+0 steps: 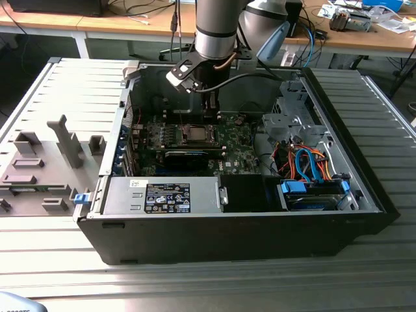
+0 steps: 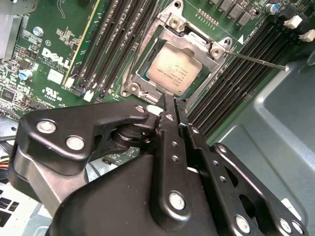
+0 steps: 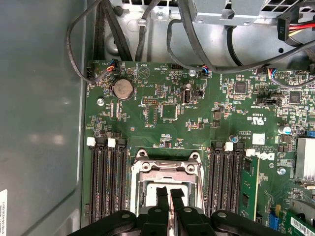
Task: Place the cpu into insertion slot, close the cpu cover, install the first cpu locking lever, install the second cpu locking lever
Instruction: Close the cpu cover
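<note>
Parked above the cpu (image 2: 173,68), seated in the insertion slot (image 2: 132,89) with the cpu cover (image 2: 194,39) down, near the middle of the exterior view. Gripper (image 2: 170,101) fingers pinched together, holding nothing. Black memory slots (image 2: 118,39) either side, thin lever (image 2: 258,61) sticking out.

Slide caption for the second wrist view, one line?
Gripper hovers by the cpu, which sits framed by the cpu cover; a thin lever juts out alongside.
</note>
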`<state>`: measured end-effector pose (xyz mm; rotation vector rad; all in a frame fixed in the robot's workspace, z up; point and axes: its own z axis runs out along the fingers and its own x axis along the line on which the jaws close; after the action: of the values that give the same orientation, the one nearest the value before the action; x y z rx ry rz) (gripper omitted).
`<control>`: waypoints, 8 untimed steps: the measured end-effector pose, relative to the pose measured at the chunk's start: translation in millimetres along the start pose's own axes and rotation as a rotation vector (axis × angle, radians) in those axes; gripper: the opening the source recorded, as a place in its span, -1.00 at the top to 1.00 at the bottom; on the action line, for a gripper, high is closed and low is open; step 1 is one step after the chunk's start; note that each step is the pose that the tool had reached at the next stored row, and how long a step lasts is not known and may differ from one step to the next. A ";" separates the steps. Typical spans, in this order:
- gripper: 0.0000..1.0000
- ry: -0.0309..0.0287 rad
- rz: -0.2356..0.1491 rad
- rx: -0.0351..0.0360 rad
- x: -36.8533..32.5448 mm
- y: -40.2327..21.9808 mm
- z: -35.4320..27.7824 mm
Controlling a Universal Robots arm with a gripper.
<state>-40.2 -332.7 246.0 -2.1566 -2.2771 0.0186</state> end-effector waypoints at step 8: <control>0.67 -0.0001 0.000 0.0001 0.1 -1.8 0.4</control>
<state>-42.1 -332.7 245.7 -2.1566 -2.2771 0.0187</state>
